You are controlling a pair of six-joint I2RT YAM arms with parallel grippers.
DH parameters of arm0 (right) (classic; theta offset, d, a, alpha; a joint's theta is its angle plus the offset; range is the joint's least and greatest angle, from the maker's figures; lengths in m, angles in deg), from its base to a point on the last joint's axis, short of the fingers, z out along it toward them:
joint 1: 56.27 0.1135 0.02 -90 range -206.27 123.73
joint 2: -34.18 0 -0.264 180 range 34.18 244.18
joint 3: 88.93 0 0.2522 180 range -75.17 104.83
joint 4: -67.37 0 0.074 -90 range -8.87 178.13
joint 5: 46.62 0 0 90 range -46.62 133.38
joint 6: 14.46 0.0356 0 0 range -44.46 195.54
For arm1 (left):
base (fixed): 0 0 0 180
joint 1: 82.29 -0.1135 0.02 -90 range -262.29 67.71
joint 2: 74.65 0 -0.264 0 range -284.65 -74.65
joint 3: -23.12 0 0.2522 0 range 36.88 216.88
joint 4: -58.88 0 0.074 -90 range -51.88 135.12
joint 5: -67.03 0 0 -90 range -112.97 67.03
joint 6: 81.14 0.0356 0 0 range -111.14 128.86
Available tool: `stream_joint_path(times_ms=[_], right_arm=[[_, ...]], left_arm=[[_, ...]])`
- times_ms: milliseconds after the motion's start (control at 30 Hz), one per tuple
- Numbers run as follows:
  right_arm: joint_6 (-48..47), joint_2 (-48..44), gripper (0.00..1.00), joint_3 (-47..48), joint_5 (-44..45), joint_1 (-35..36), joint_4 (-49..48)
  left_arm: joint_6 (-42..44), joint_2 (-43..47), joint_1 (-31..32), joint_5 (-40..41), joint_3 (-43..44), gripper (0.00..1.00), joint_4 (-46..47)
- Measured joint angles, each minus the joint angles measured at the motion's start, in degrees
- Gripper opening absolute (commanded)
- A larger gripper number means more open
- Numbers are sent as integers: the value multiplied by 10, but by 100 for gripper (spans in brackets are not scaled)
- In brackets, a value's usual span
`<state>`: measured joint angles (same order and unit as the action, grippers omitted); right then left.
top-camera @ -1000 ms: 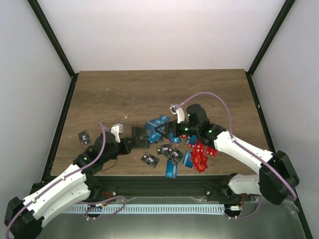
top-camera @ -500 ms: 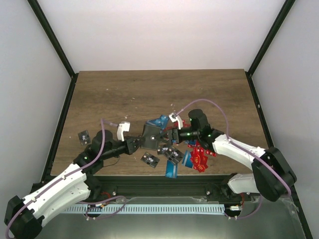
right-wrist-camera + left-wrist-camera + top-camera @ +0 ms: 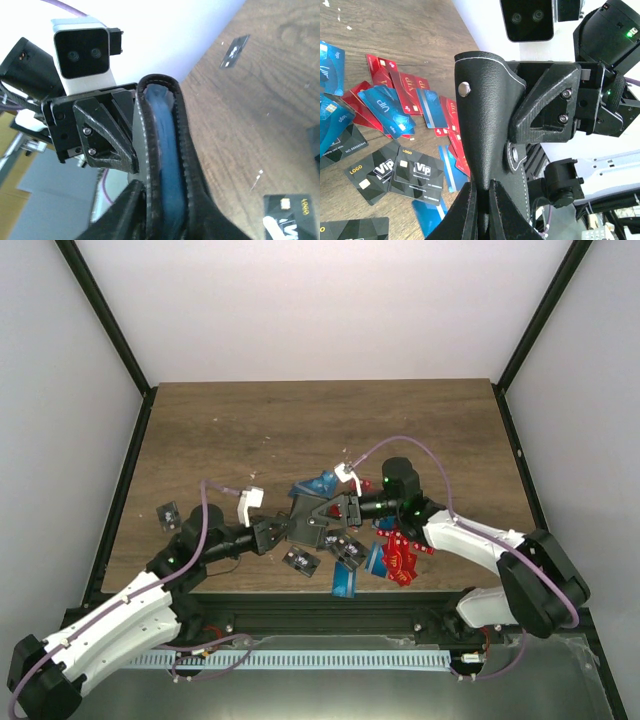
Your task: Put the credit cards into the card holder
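Inside the card holder both pincers grip, right wrist alone shows blue card.

Clearance: upper half open, lower centre congested.
Bare worktop spans the frame's upper half. Lower centre: scattered credit cards, plus the card holder clamped between left tool and right tool; one black card lies lower left.

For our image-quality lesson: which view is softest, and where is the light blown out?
Right wrist view: softest, the black stitched leather card holder blurred up close, background washed white. Left wrist view: sharper, print on the black plastic cards legible, backdrop also blown out. Top view: evenly lit, no glare on the brown wooden table.
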<state>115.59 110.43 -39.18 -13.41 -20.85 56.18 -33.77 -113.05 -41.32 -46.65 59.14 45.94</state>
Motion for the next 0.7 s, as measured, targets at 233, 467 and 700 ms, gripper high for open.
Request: stream_joint_path(times_ms=[233,467,700], right_arm=[[-4,3,1,2,-22,0,-3],[-71,-7,1,27,-43,0,59],[-138,-49,1,51,-86,0,103]], left_arm=[[3,0,4,1,-2,39,1],[29,25,6,12,0,92,-21],[48,77,7,-13,8,91,-24]])
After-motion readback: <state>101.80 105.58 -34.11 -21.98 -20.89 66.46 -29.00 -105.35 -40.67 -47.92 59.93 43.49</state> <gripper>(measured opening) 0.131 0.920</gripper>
